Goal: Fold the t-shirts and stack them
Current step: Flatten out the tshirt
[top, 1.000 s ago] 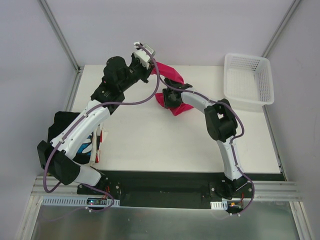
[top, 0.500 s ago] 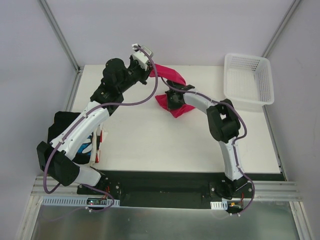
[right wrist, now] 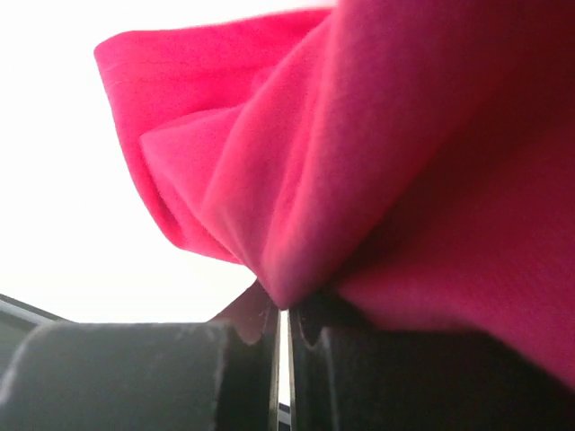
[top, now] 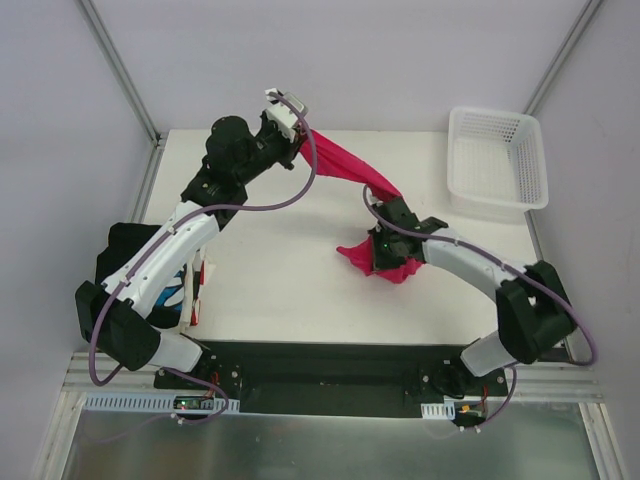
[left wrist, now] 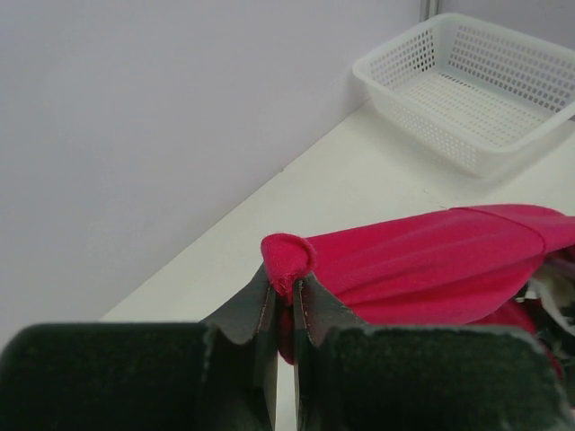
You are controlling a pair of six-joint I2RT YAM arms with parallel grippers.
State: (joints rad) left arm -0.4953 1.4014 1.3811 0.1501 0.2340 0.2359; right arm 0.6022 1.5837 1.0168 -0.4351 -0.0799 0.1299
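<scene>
The crimson-pink t-shirt [top: 345,165] hangs stretched in the air between both grippers, above the table's far middle. My left gripper [top: 297,140] is shut on one bunched edge of it, and the left wrist view shows the fold [left wrist: 287,256] pinched between the jaws of that gripper [left wrist: 286,292]. My right gripper [top: 380,248] is shut on the other end, where loose cloth droops to the table. In the right wrist view pink cloth [right wrist: 359,162] fills the frame above the closed jaws of the right gripper [right wrist: 281,314]. A black t-shirt [top: 125,255] with blue print lies at the left edge under my left arm.
A white lattice basket [top: 497,160] stands at the far right corner, and it also shows in the left wrist view as the basket [left wrist: 476,85]. Red and white cloth edges [top: 200,290] lie beside the black tee. The table [top: 300,290] is white, with walls around it.
My right gripper closed on the pink shirt and swung toward the near right, pulling it out into a taut band. The left gripper kept its hold in place.
</scene>
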